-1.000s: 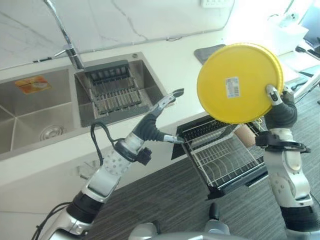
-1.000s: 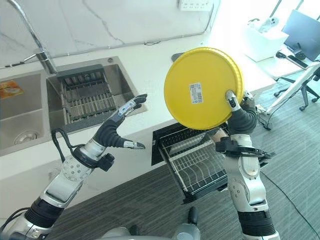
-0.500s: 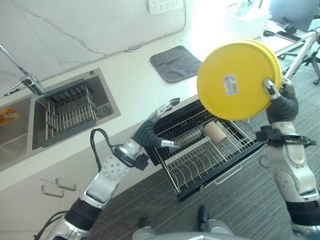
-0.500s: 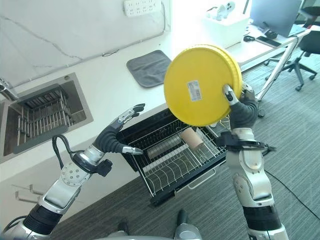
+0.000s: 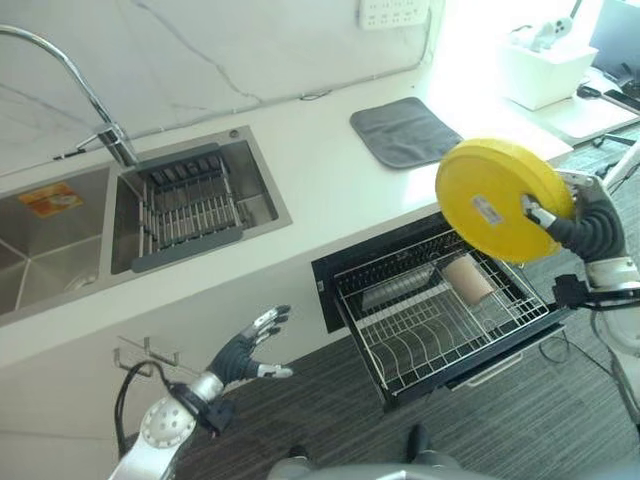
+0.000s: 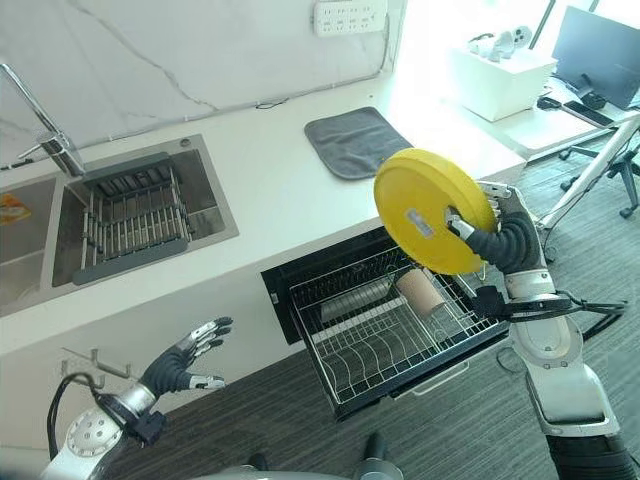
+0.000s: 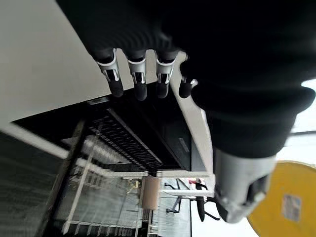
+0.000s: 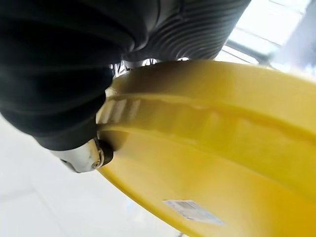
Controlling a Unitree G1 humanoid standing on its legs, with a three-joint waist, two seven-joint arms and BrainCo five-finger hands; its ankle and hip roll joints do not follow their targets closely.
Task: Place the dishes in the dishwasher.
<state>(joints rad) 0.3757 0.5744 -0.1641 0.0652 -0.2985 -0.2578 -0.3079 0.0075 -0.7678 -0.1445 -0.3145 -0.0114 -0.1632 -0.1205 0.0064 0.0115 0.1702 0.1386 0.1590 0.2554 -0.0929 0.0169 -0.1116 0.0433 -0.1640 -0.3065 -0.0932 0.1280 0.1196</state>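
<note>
My right hand point(image 5: 585, 222) is shut on a yellow plate point(image 5: 495, 200), thumb on its underside by a white sticker; the plate point(image 8: 217, 163) tilts on edge above the right end of the pulled-out dishwasher rack point(image 5: 400, 350). In the rack point(image 6: 345, 355) lie a tan cylindrical cup point(image 5: 467, 279) and a metal piece point(image 6: 348, 298). My left hand point(image 5: 250, 352) hangs low in front of the cabinet, left of the rack, fingers spread and holding nothing. In the left wrist view its fingers point(image 7: 138, 84) point toward the rack point(image 7: 113, 148).
A double sink point(image 5: 60, 240) with a drying rack point(image 5: 185, 210) and a tap point(image 5: 95, 100) is set in the white counter point(image 5: 310, 160). A grey mat point(image 5: 405, 130) lies on the counter behind the dishwasher. Dark carpet point(image 5: 330, 410) is below.
The camera has shifted. The plate has come down and tilted more on edge over the rack's right end. My left arm has dropped from beside the rack to low in front of the cabinet.
</note>
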